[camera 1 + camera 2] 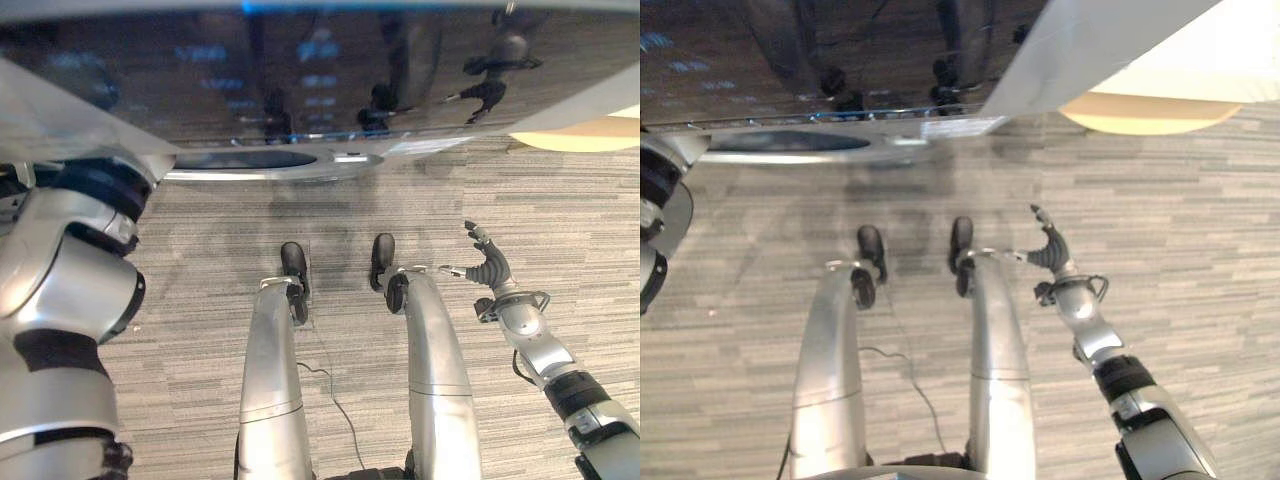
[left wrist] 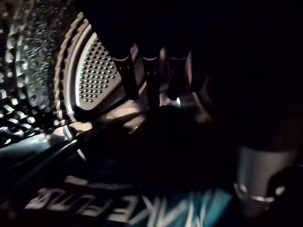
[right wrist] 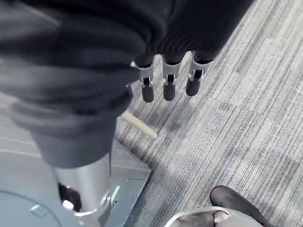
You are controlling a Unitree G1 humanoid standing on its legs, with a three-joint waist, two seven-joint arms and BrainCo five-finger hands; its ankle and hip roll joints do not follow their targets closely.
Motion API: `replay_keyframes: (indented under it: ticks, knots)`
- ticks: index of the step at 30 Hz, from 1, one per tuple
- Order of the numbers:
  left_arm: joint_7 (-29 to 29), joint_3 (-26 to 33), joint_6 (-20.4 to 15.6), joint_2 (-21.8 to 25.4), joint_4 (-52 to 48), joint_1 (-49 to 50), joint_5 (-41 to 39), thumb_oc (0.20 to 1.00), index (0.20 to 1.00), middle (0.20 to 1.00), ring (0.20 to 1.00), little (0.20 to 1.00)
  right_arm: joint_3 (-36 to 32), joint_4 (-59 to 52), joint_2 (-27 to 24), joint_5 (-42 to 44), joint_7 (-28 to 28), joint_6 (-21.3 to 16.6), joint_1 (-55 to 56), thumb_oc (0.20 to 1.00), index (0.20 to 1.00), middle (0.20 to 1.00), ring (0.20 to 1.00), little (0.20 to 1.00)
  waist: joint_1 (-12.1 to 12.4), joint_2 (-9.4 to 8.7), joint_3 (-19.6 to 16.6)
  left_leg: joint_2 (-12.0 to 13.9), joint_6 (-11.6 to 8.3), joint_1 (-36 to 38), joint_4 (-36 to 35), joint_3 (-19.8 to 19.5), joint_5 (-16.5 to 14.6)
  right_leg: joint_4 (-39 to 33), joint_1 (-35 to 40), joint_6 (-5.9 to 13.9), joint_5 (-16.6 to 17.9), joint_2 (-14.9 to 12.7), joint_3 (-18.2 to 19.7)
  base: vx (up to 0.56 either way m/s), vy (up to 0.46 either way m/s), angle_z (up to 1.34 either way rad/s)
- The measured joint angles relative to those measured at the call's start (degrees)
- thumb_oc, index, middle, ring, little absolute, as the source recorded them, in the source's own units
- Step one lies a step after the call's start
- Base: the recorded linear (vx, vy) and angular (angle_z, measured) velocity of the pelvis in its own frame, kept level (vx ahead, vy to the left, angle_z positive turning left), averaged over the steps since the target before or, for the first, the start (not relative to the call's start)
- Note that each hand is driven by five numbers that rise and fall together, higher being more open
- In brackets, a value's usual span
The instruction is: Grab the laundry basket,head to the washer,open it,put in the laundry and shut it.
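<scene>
The washer (image 1: 300, 80) stands right in front of me, its dark glossy front panel at the upper edge and its rounded grey front rim (image 1: 270, 162) below. My left arm goes up past that rim. In the left wrist view, my left hand (image 2: 151, 82) is inside the dark perforated steel drum (image 2: 94, 75), its fingers stretched out straight. A dark mass lies beneath them; I cannot tell whether it is laundry. My right hand (image 1: 485, 262) hangs open over the carpet at my right side, fingers straight (image 3: 169, 87), holding nothing.
A pale cream chair seat stands above the floor to the washer's right, under a white basket (image 1: 1110, 50). Grey striped carpet (image 1: 560, 210) covers the floor. A beige chair leg stands by the grey washer (image 3: 128, 179).
</scene>
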Motion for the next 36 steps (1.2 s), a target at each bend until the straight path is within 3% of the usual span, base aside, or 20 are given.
replay_keyframes:
  ticks: [1, 4, 6, 7, 9, 11, 12, 14, 15, 16, 18, 23, 24, 29, 36]
  knots:
    - [-0.67, 5.65, -0.72, -2.23, -0.13, 5.00, -2.87, 1.000, 1.000, 1.000, 1.000, 1.000, -0.04, 1.68, 1.40, 0.03, 0.33, 0.89, 0.19, 1.000, 1.000, 1.000, 1.000, 1.000, -0.05, 0.13, -0.23, -0.01, 0.03, 2.76, -1.86, 0.07, 0.03, -1.75, 2.57, 0.15, 0.09, 0.09, -0.08, 0.00, 0.000, 0.00]
    - [-2.04, 11.71, -2.34, -7.03, -1.32, 18.91, -8.92, 1.000, 1.000, 1.000, 1.000, 1.000, 0.60, 4.99, 4.32, 0.00, 0.59, 1.54, 4.07, 1.000, 1.000, 1.000, 1.000, 1.000, 0.05, 1.46, -7.03, -0.12, -0.48, 5.40, -6.66, -0.15, 0.60, -6.11, 5.21, 0.31, -0.28, 0.15, -0.97, 0.00, -0.010, 0.00]
    - [-3.38, 18.14, -2.62, -11.25, -3.19, 29.43, -14.48, 1.000, 1.000, 1.000, 1.000, 1.000, 1.26, 8.67, 5.72, -0.03, 0.32, 3.23, 4.80, 1.000, 1.000, 1.000, 1.000, 1.000, 0.11, 1.61, -7.37, -0.57, -1.42, 11.43, -10.71, -0.04, 1.87, -9.28, 10.82, 0.50, 0.89, 0.04, -1.32, 0.03, -0.001, 0.08]
    - [-4.13, 18.25, -2.65, -11.60, -3.61, 32.09, -16.11, 1.000, 1.000, 1.000, 1.000, 1.000, 1.78, 8.90, 5.73, -0.04, 0.41, 3.47, 5.20, 1.000, 1.000, 1.000, 1.000, 1.000, 0.43, 1.64, -7.49, -0.86, -1.47, 13.18, -11.88, -0.27, 1.91, -10.01, 12.58, 0.42, 0.82, -0.03, -1.52, 0.04, 0.007, 0.12]
    - [-6.13, 23.92, -3.86, -13.50, -10.07, 44.63, -18.19, 1.000, 1.000, 1.000, 1.000, 1.000, 0.92, 10.81, 6.24, -0.33, 0.56, 4.65, 5.29, 1.000, 1.000, 1.000, 1.000, 1.000, 0.96, 1.65, -7.51, -1.15, -1.73, 20.08, -17.32, 0.36, 3.09, -14.77, 18.81, 0.64, 1.58, 0.03, -1.74, 0.11, 0.010, -0.02]
    - [-7.52, 25.95, -4.13, -16.39, -12.24, 52.95, -18.22, 1.000, 1.000, 1.000, 1.000, 1.000, -0.30, 12.26, 6.51, -0.55, 0.78, 5.65, 6.16, 1.000, 1.000, 1.000, 1.000, 1.000, 2.15, 1.70, -7.54, -1.33, -1.74, 25.95, -21.07, 0.88, 3.12, -17.60, 24.12, 0.79, 1.63, 0.06, -1.74, 0.12, 0.009, -0.07]
    - [-9.00, 26.49, -4.52, -18.79, -13.67, 59.76, -18.87, 1.000, 1.000, 1.000, 1.000, 1.000, -0.55, 12.73, 6.36, -0.57, 0.85, 6.47, 7.37, 1.000, 1.000, 1.000, 1.000, 1.000, 2.20, 1.85, -7.96, -1.74, -1.85, 32.46, -26.08, 1.29, 4.58, -21.80, 30.08, 1.44, 2.26, 0.16, -1.74, 0.21, 0.006, 0.05]
    - [-10.33, 26.39, -4.71, -19.35, -13.70, 63.56, -20.33, 1.000, 1.000, 1.000, 1.000, 1.000, -1.34, 13.25, 6.23, -0.70, 1.21, 6.55, 8.14, 1.000, 1.000, 1.000, 1.000, 1.000, 3.52, 2.26, -8.72, -2.07, -1.82, 36.29, -29.11, 1.20, 4.93, -23.89, 33.91, 1.53, 2.29, 0.18, -2.14, 0.22, -0.007, -0.01]
    - [-11.94, 31.26, -5.47, -22.50, -16.20, 69.65, -20.44, 1.000, 1.000, 1.000, 1.000, 1.000, -3.78, 14.01, 6.99, -0.74, 1.88, 7.51, 9.35, 1.000, 1.000, 1.000, 1.000, 1.000, 4.27, 2.28, -8.49, -2.15, -1.75, 43.20, -33.47, 2.02, 6.13, -27.28, 39.69, 1.67, 3.17, 0.58, -1.66, 0.16, -0.022, -0.21]
    - [-12.16, 30.55, -5.47, -23.20, -15.46, 71.82, -20.54, 1.000, 1.000, 1.000, 1.000, 1.000, -4.31, 14.27, 6.80, -0.78, 1.90, 7.64, 10.60, 1.000, 1.000, 1.000, 1.000, 1.000, 4.60, 2.56, -8.73, -2.41, -1.44, 46.38, -35.30, 2.10, 7.46, -28.75, 42.62, 1.93, 4.12, 0.44, -1.64, 0.16, -0.022, -0.14]
    - [-14.45, 29.19, -4.94, -24.66, -13.22, 77.67, -20.49, 1.000, 1.000, 1.000, 1.000, 1.000, -4.50, 17.30, 5.97, -2.17, 2.87, 7.73, 13.79, 1.000, 1.000, 1.000, 1.000, 1.000, 4.55, 4.39, -11.83, -2.90, -1.75, 55.94, -43.50, 1.17, 7.95, -35.08, 51.61, 2.63, 3.53, 0.90, -3.00, 0.21, -0.033, 0.13]
    - [-17.27, 30.71, -4.91, -26.33, -8.31, 78.99, -20.23, 1.000, 1.000, 1.000, 1.000, 1.000, -5.39, 20.72, 6.92, -2.87, 4.63, 8.08, 15.33, 1.000, 1.000, 1.000, 1.000, 1.000, 4.47, 5.02, -14.23, -2.50, -1.75, 65.92, -53.51, 1.12, 11.39, -43.18, 61.11, 3.03, 5.53, 2.23, -3.56, 0.17, -0.044, -0.01]
    - [-17.79, 30.50, -4.85, -26.97, -6.28, 79.56, -20.20, 1.000, 1.000, 1.000, 1.000, 1.000, -5.58, 21.83, 7.48, -2.88, 5.22, 8.01, 16.54, 1.000, 1.000, 1.000, 1.000, 1.000, 4.29, 4.80, -16.49, -2.31, -1.72, 66.99, -54.21, 1.16, 11.55, -45.25, 62.86, 3.22, 5.86, 2.64, -3.90, 0.13, -0.035, -0.03]
    - [-18.86, 30.66, -4.51, -27.71, -2.24, 80.45, -19.76, 1.000, 1.000, 1.000, 1.000, 1.000, -5.83, 26.95, 8.41, -2.96, 5.39, 8.66, 19.43, 1.000, 1.000, 1.000, 1.000, 1.000, 4.39, 4.73, -20.80, -1.96, -1.33, 72.53, -57.30, 1.06, 12.28, -55.18, 71.91, 3.47, 9.13, 3.57, -4.61, 0.11, -0.012, 0.03]
    - [-19.54, 30.69, -4.47, -27.98, -0.17, 80.74, -19.25, 1.000, 1.000, 1.000, 1.000, 1.000, -6.17, 29.17, 8.62, -2.97, 5.40, 8.83, 19.60, 1.000, 1.000, 1.000, 1.000, 1.000, 4.51, 5.02, -22.78, -1.90, -1.34, 73.67, -57.71, 1.05, 12.30, -61.89, 76.00, 3.24, 12.37, 4.21, -4.35, -0.03, 0.016, -0.02]
